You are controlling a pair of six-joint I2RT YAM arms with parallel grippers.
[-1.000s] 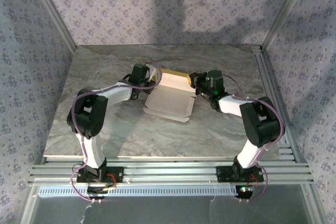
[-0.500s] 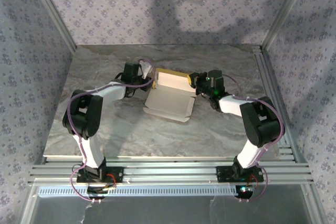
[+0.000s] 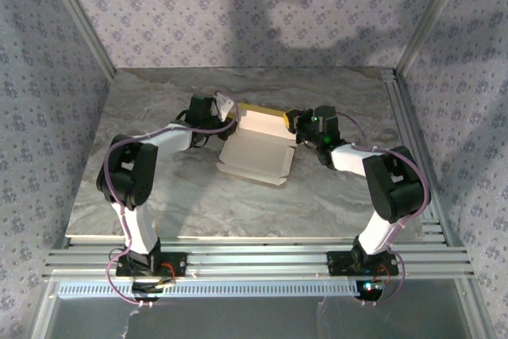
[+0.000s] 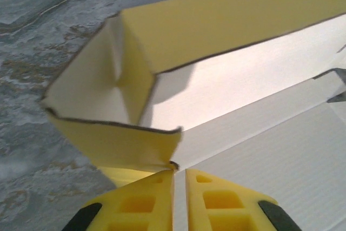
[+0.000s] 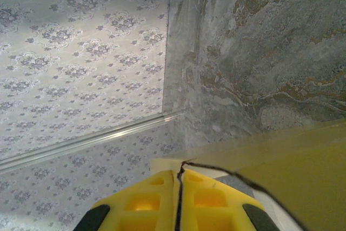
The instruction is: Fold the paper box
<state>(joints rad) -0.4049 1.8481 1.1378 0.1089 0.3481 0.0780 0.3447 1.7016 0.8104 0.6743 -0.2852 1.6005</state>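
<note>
The paper box lies half-formed in the middle of the marble table, white inside and yellow outside, with its far wall raised. In the left wrist view the paper box stands open, and a yellow end flap bends inward at its left end. My left gripper is at that end, its jaws drawn together to a thin slit with nothing seen between them. Its tips touch the flap's lower corner. My right gripper is shut on the dark-edged yellow wall of the paper box at the box's right end.
Patterned walls and aluminium posts close in the table on three sides. A rail runs along the right edge. Bare marble lies between the box and the arm bases.
My left gripper swung left away from the box, then came back to its left end while its jaws closed. The right gripper and the box's right end stayed put.
</note>
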